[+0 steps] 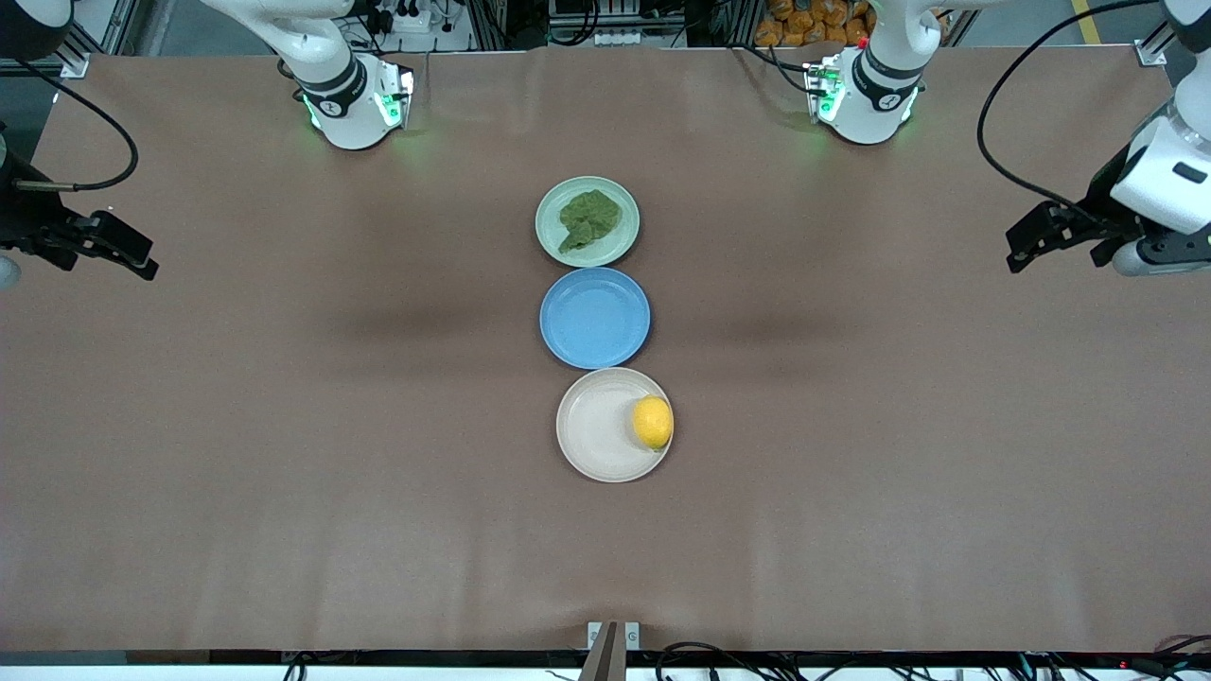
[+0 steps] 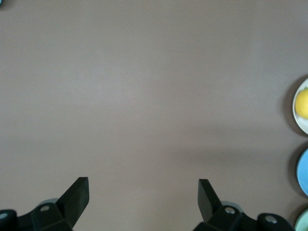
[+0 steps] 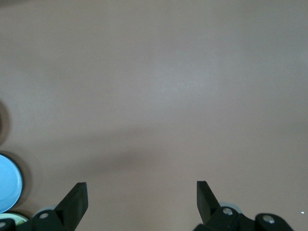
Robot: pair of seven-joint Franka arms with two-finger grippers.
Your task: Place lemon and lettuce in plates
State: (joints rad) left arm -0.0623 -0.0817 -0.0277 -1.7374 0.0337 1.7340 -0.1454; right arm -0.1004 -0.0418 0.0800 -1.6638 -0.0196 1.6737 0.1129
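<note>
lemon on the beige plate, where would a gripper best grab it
Probably across the lemon's narrow middle, coming straight down. It lies on its side against the beige plate's low rim at the left arm's end, so fingers should clear the rim.

Lemon [image 1: 653, 422]: bright yellow, on beige-white plate [image 1: 596, 435]. Lettuce [image 1: 588, 219]: dark green, wrinkly, on pale mint-green plate [image 1: 624, 248]. Btwn them a plain blue plate [image 1: 594, 317]. Table [image 1: 284, 426]: flat brown, no pattern. Both grippers, left [image 1: 1017, 255] & right [image 1: 142, 265]: black fingers; arms white w/ black cables.
</note>
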